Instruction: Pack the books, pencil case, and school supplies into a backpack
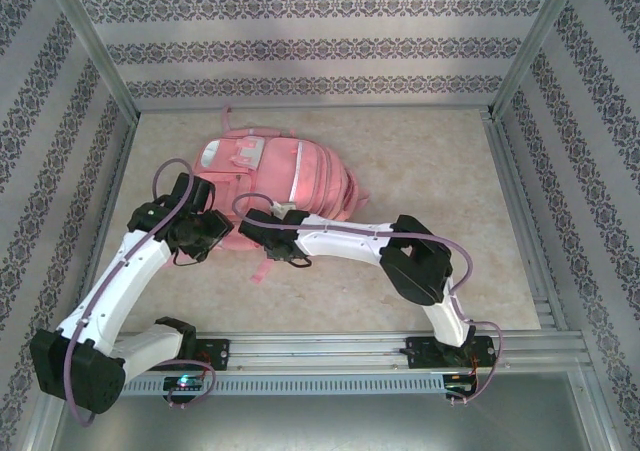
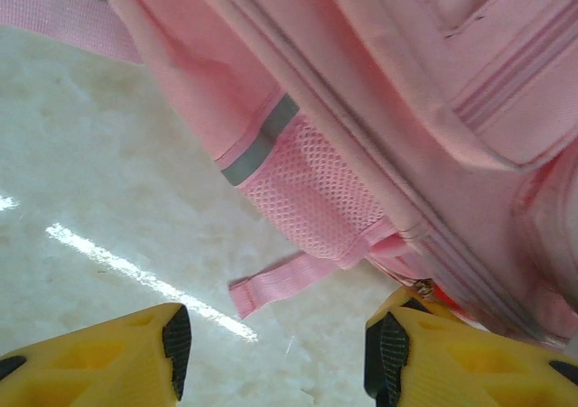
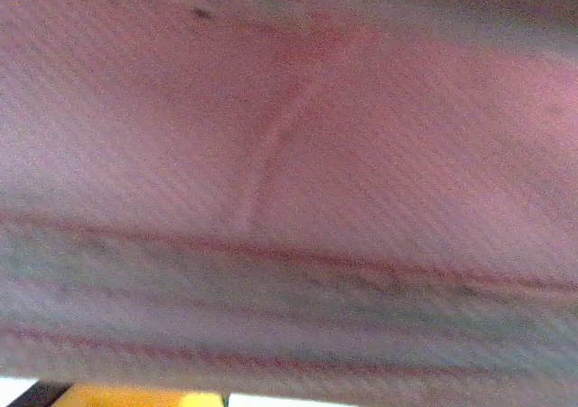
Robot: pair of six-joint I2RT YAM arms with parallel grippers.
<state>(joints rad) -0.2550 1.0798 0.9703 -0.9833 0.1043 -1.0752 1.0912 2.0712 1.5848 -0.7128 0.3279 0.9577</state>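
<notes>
— What lies on the pale marbled table [image 1: 430,171]?
— The pink backpack [image 1: 285,176], flat, left of centre.
— The grippers?
— The left gripper [image 2: 280,348] is spread wide at the backpack's edge, gripping nothing. The right gripper [image 1: 262,231] is against the fabric, and I cannot tell its opening.

Backpack [image 1: 275,176] lies flat left of centre on the table [image 1: 440,171] and blocks that zone. The right half of the table is bare, giving open passage from the backpack's right edge to the side rail [image 1: 520,221]. The strip between the backpack and the back wall [image 1: 320,46] has a strap across it. The near side is crowded: 2 arms meet at the backpack's near edge, with the left gripper [image 1: 200,233] and right gripper [image 1: 258,229] close together. Left wrist view: fingers apart, bare tabletop between them, a loose strap end [image 2: 282,288] just ahead and the mesh pocket [image 2: 312,195] beyond. Right wrist view: pink fabric tight against the lens.
</notes>
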